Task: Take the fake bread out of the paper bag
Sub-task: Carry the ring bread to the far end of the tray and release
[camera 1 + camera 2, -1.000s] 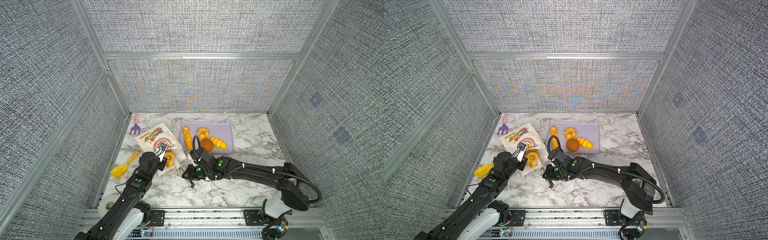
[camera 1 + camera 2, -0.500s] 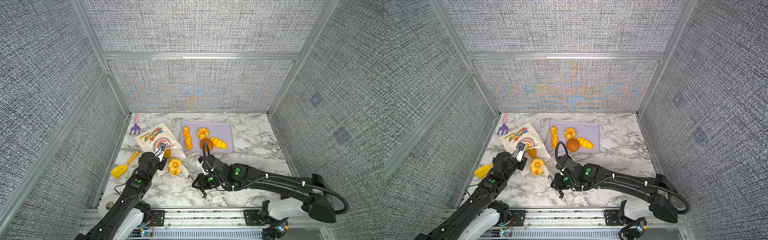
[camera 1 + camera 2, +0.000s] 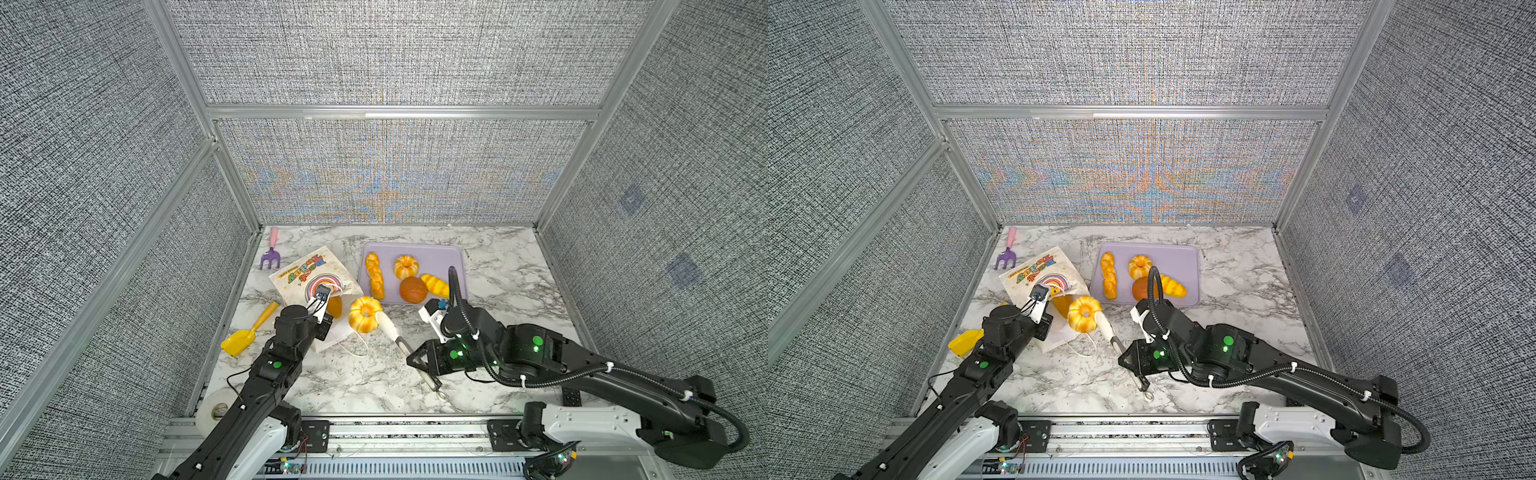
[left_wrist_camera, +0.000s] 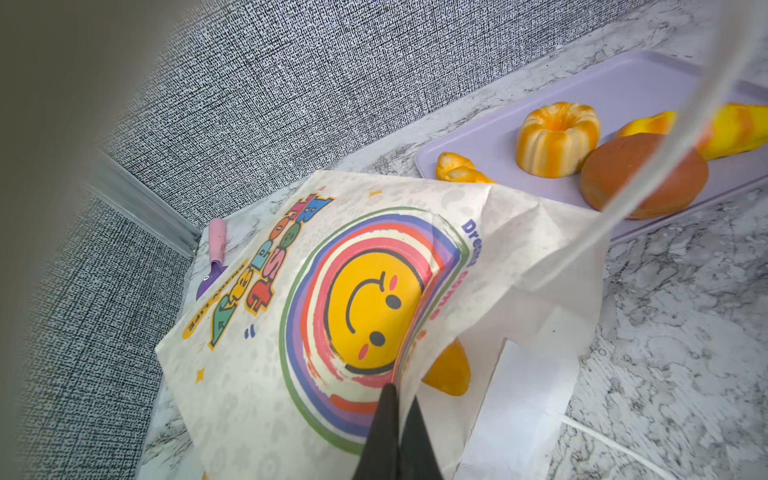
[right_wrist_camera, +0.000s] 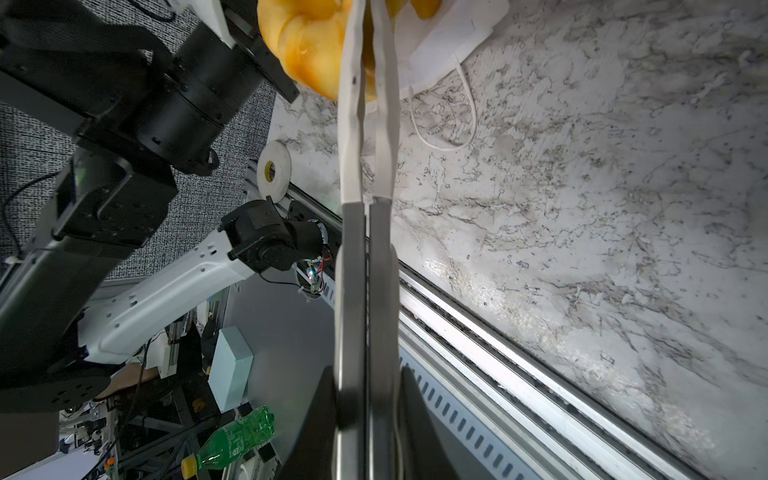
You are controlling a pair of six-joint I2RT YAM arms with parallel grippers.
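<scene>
Clearly, the left gripper (image 4: pixel 392 399) was closed tightly on the upper edge of the paper bag (image 3: pixel 305 272), so that its mouth stood open. The bag lay on its side on the marble table (image 3: pixel 365 386), at the left, just beside the lilac tray (image 3: pixel 440 255). The right gripper (image 3: pixel 420 365) was clenched on the metal handles of the tongs (image 5: pixel 365 174), and their white tips pinched a fluted ring bun (image 3: pixel 364 314) just outside the mouth of the bag. One orange bread (image 4: pixel 449 372) lay inside the mouth. On the tray lay a braided stick (image 3: pixel 375 275), a second ring bun (image 3: pixel 405 267), a round brown bun (image 3: pixel 413 289) and a striped roll (image 3: pixel 434 284). A yellow shovel (image 3: pixel 249 328) lay near the left arm
</scene>
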